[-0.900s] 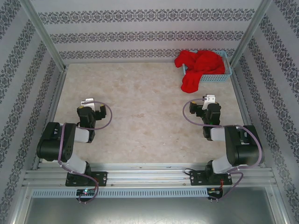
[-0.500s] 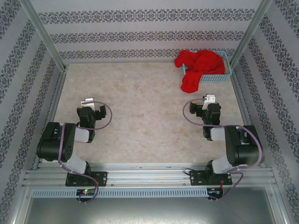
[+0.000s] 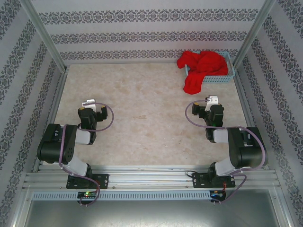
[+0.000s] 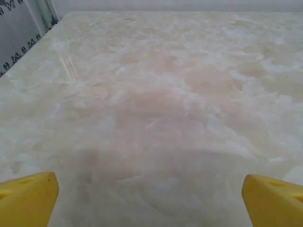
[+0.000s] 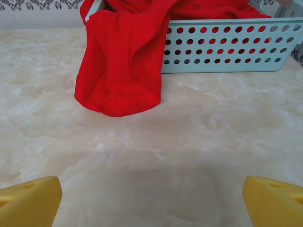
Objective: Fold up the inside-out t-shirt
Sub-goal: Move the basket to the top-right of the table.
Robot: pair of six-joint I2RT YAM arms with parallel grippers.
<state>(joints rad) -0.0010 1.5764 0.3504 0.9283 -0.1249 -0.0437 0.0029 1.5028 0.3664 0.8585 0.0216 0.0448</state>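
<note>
A bright red fabric t-shirt (image 5: 118, 66) spills from the light blue perforated plastic basket (image 5: 227, 45) onto the marbled tabletop (image 3: 142, 118) — left tool (image 3: 89, 102) and right tool (image 3: 211, 100) both spread apart, empty.

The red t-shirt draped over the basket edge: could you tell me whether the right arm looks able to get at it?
Probably yes. The right gripper is open and faces the t-shirt directly, with only table between them.

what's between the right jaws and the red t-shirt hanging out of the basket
Nothing visible: bare table lies between the open right jaws and the t-shirt, whose loose end hangs over the basket wall onto the table.
</note>
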